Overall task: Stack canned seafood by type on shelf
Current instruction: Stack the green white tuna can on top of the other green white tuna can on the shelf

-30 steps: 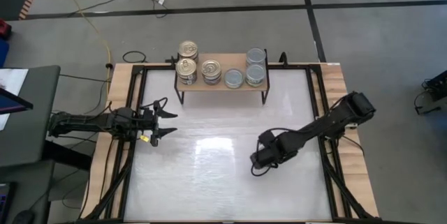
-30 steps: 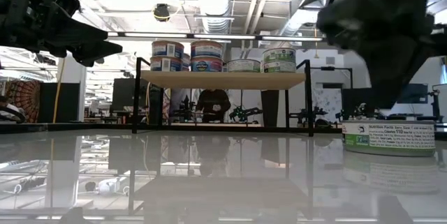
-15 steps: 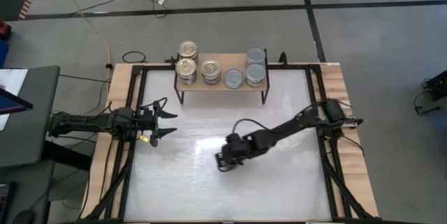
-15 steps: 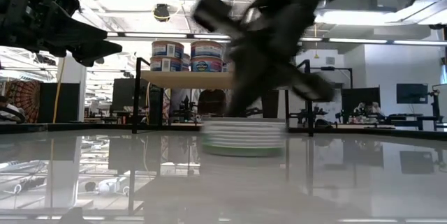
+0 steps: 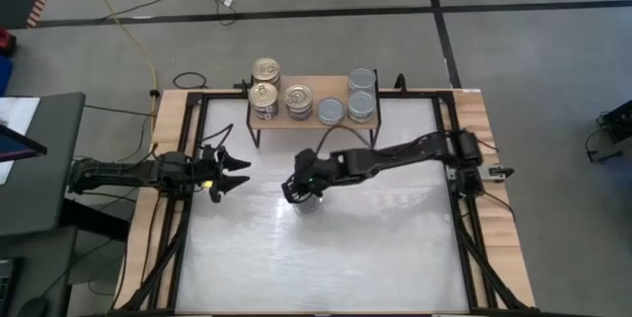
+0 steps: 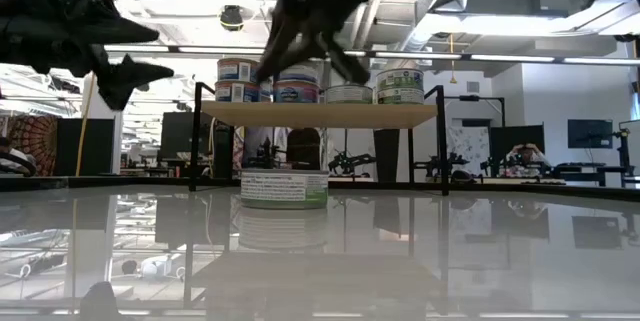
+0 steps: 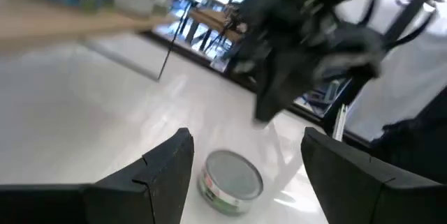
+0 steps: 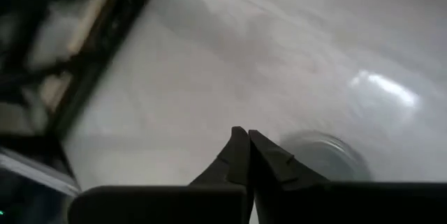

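A silver-lidded, green-labelled can [image 5: 309, 203] stands on its base on the white tabletop, in front of the shelf [image 5: 314, 122]. My right gripper [image 5: 298, 189] is shut and hangs above and just beside the can [image 6: 284, 188], clear of it in the low view. The shelf carries gold-lidded cans [image 5: 264, 95] on its left and silver-lidded cans [image 5: 361, 106] on its right, some stacked two high [image 6: 240, 79]. My left gripper [image 5: 232, 174] waits open at the table's left, pointing level toward the can [image 7: 230, 181].
Black frame rails [image 5: 188, 208] and wooden strips [image 5: 489, 208] run along the table's left and right edges. The shelf's thin black legs [image 6: 195, 141] stand at the far side. There is bare white tabletop [image 5: 316, 268] near the front edge.
My right gripper has swept from the table's right toward its middle and somewhat toward the far edge, then risen. The can has slid along the table with it, from the right side to in front of the shelf, staying upright. My left gripper has rolled about its own axis.
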### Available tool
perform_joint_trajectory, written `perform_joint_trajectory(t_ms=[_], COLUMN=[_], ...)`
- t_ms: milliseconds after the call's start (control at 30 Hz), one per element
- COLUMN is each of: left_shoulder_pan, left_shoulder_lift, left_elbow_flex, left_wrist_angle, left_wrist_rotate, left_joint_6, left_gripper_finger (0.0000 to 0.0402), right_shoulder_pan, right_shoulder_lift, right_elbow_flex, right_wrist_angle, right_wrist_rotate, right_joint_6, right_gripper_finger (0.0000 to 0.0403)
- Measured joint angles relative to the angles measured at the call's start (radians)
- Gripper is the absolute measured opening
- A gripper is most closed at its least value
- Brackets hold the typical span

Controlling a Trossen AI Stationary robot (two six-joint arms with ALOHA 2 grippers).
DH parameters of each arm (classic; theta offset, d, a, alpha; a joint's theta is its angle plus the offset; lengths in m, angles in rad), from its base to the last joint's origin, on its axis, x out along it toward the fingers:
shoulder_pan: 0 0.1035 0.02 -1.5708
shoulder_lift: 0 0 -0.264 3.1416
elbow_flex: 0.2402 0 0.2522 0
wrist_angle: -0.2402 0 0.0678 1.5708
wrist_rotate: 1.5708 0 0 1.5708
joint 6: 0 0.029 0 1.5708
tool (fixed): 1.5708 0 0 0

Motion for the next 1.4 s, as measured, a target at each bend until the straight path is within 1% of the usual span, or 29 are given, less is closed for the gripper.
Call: perform_joint_trajectory(t_ms=[67, 100, 200, 300, 400, 500, 567, 633, 733, 767, 833, 900, 1000, 1067, 1133, 1200, 1267, 1333, 1400], left_shoulder_pan=[0.000, -0.001, -0.011, -0.037, -0.067, -0.097, -0.112, -0.124, -0.143, -0.150, -0.168, -0.196, -0.247, -0.277, -0.291, -0.300, -0.305, -0.310, -0.312], left_shoulder_lift=[0.002, 0.014, 0.071, 0.168, 0.295, 0.426, 0.514, 0.597, 0.721, 0.761, 0.844, 0.921, 1.035, 1.099, 1.159, 1.207, 1.253, 1.294, 1.339], left_elbow_flex=[0.018, 0.036, 0.092, 0.135, 0.162, 0.186, 0.198, 0.213, 0.244, 0.260, 0.301, 0.350, 0.427, 0.464, 0.493, 0.502, 0.509, 0.509, 0.509], left_wrist_angle=[-0.050, -0.101, -0.239, -0.268, -0.240, -0.169, -0.116, -0.064, 0.001, 0.010, 0.010, 0.012, 0.015, 0.015, 0.018, 0.042, 0.097, 0.148, 0.217], left_wrist_rotate=[-0.005, -0.011, -0.025, -0.025, -0.036, -0.067, -0.082, -0.087, -0.118, -0.129, -0.150, -0.184, -0.278, -0.349, -0.382, -0.396, -0.395, -0.395, -0.392], left_joint_6=[-0.087, -0.135, -0.267, -0.325, -0.369, -0.407, -0.431, -0.457, -0.493, -0.499, -0.501, -0.501, -0.489, -0.509, -0.545, -0.579, -0.642, -0.690, -0.720], left_gripper_finger=[0.0254, 0.0254, 0.0252, 0.0245, 0.0236, 0.0229, 0.0225, 0.0224, 0.0224, 0.0224, 0.0224, 0.0223, 0.0223, 0.0223, 0.0223, 0.0223, 0.0223, 0.0223, 0.0223], right_shoulder_pan=[0.002, 0.008, 0.041, 0.093, 0.155, 0.220, 0.259, 0.283, 0.281, 0.273, 0.251, 0.228, 0.198, 0.184, 0.175, 0.161, 0.148, 0.135, 0.124], right_shoulder_lift=[-0.040, -0.055, -0.115, -0.192, -0.274, -0.385, -0.456, -0.506, -0.545, -0.548, -0.541, -0.527, -0.515, -0.498, -0.485, -0.466, -0.436, -0.400, -0.365], right_elbow_flex=[0.000, -0.001, -0.013, -0.066, -0.212, -0.415, -0.571, -0.729, -0.919, -0.965, -1.030, -1.054, -1.042, -1.017, -0.987, -0.957, -0.932, -0.897, -0.866], right_wrist_angle=[-0.033, -0.072, -0.230, -0.363, -0.377, -0.251, -0.092, 0.104, 0.447, 0.532, 0.639, 0.691, 0.708, 0.703, 0.702, 0.694, 0.692, 0.693, 0.693], right_wrist_rotate=[0.002, 0.011, 0.078, 0.173, 0.236, 0.266, 0.275, 0.274, 0.275, 0.275, 0.275, 0.275, 0.263, 0.254, 0.252, 0.251, 0.251, 0.250, 0.231], right_joint_6=[-0.060, -0.087, -0.112, -0.052, 0.054, 0.184, 0.259, 0.319, 0.363, 0.376, 0.390, 0.367, 0.214, 0.125, 0.064, 0.045, 0.068, 0.100, 0.101], right_gripper_finger=[0.0029, 0.0027, 0.0022, 0.0021, 0.0020, 0.0020, 0.0019, 0.0019, 0.0022, 0.0026, 0.0033, 0.0038, 0.0037, 0.0030, 0.0021, 0.0016, 0.0019, 0.0034, 0.0059])
